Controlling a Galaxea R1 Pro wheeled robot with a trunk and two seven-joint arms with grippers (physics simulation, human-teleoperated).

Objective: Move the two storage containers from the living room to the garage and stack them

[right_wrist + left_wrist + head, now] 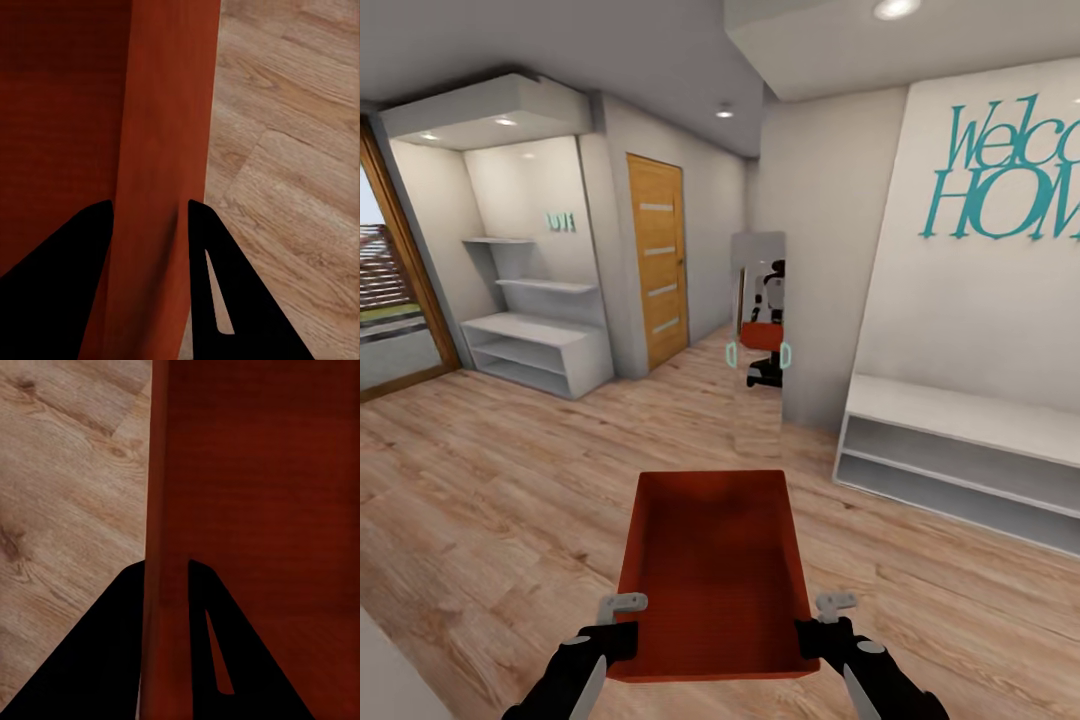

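— Near the bottom of the head view, what have the pincers got?
— One red-orange storage container (712, 570), carried between them above the light wood plank floor (490, 500). The left pincer (622, 622) clamps the bin's left wall close to the near corner; the right pincer (830, 620) clamps the right wall opposite.
— How far open?
— Barely: each is closed down to the wall's thickness. In the left wrist view the left pincer (166, 574) has one dark finger (112, 645) outside the wall and one inside; the right wrist view shows the right pincer (150, 214) straddling its wall the same way.
— Anything the wrist views miss?
— The room. Ahead stands a mirror (758, 340) reflecting the robot and bin, an orange-brown door (658, 260) left of centre, white shelves (535, 340), and a white bench (960, 455) under teal lettering (1010, 170) at right.
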